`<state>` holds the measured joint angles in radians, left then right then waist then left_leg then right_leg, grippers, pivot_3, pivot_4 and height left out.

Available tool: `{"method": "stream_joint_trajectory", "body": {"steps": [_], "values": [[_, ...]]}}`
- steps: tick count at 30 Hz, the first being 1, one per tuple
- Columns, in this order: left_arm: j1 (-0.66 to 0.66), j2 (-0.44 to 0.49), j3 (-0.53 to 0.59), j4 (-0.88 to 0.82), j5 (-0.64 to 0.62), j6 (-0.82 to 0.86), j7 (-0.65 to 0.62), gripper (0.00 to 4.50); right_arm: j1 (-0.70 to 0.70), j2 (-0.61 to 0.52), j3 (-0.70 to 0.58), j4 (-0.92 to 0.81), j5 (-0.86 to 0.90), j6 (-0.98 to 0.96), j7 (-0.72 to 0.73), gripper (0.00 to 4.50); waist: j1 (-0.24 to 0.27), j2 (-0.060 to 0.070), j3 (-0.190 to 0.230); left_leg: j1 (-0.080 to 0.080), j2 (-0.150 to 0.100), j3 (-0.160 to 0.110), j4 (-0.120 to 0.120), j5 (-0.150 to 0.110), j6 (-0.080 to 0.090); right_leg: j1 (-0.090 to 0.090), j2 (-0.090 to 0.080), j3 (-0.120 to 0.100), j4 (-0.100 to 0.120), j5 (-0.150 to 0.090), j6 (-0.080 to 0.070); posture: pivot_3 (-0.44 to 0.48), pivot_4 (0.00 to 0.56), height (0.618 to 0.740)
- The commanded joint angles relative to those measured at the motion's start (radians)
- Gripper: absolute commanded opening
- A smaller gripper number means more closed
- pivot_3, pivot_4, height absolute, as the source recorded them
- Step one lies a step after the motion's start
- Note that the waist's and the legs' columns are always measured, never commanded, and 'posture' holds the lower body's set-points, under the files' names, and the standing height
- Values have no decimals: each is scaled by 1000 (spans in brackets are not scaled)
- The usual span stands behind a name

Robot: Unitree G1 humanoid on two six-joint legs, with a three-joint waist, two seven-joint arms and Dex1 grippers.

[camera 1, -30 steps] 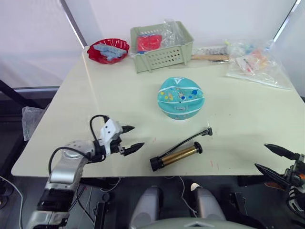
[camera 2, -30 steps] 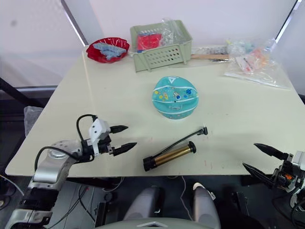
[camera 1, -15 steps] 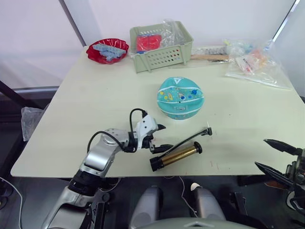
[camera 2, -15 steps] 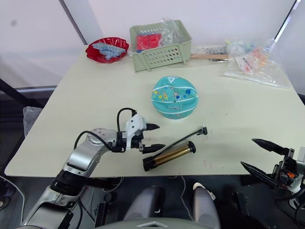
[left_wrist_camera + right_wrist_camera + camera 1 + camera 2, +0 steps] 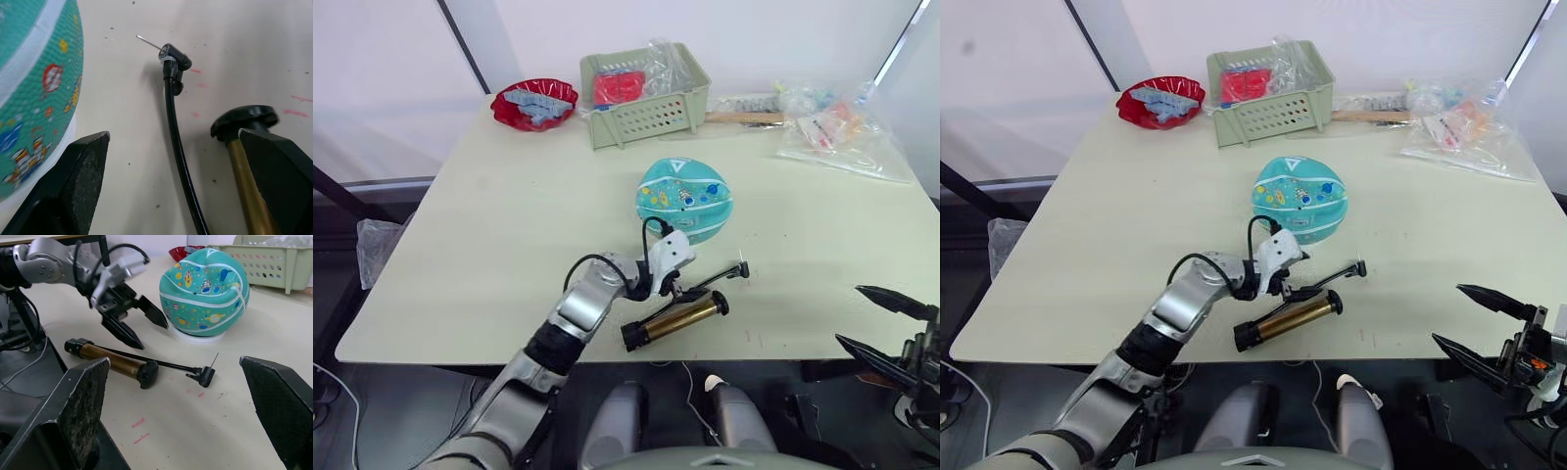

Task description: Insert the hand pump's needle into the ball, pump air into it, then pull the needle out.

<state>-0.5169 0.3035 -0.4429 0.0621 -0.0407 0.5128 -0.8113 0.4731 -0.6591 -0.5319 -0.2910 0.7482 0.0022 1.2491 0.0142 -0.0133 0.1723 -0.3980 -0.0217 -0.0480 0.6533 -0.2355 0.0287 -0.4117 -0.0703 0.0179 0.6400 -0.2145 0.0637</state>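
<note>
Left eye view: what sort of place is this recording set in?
Probably an indoor lab or test room: a plain pale table against white walls, laid out with props such as a green basket, a red bowl and bagged items.

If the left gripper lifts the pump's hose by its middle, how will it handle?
The hose looks thin and curved, so it will likely flex and droop. The needle end may swing. The hand pump is a cylinder lying flat, so it could roll when tugged.

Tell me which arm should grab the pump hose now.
Left. Its gripper hangs open right over the hose, between the ball and the pump. The right gripper is high over the table, near its edge.
</note>
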Motion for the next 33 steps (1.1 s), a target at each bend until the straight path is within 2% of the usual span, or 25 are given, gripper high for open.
{"method": "stream_joint_trajectory", "body": {"steps": [1,21,28,31,32,33], "values": [[-25,-27,-22,17,33,-18,23,3351,15,4,-47,-40,25,6,-11,4500,-1,0,0,0,0,0,0,0,0,0,0,0,0,1,2,0,150,737],[-103,-159,-49,244,136,-60,90,3351,15,14,-62,-28,28,19,-33,4500,0,0,0,-1,0,-1,0,0,0,0,0,0,0,1,3,0,150,737],[-106,-232,-69,349,176,-84,137,3351,28,20,-69,-25,27,18,-29,4500,2,0,0,-1,-1,-1,0,0,0,0,-1,0,0,2,3,0,150,737],[-96,-239,-73,354,188,-91,144,2414,29,21,-67,-26,25,18,-29,4500,2,0,0,0,-1,-1,1,0,0,1,-1,-1,0,2,3,0,150,737],[-93,-236,-77,356,194,-100,147,1832,28,23,-63,-27,24,18,-31,4500,2,0,0,0,-1,-1,1,0,0,1,-1,-1,0,2,3,0,150,737],[-90,-235,-78,358,198,-105,149,1487,27,25,-59,-29,24,19,-34,4500,1,0,0,0,-1,-1,1,0,0,1,-1,-1,0,2,3,0,150,737]]}}
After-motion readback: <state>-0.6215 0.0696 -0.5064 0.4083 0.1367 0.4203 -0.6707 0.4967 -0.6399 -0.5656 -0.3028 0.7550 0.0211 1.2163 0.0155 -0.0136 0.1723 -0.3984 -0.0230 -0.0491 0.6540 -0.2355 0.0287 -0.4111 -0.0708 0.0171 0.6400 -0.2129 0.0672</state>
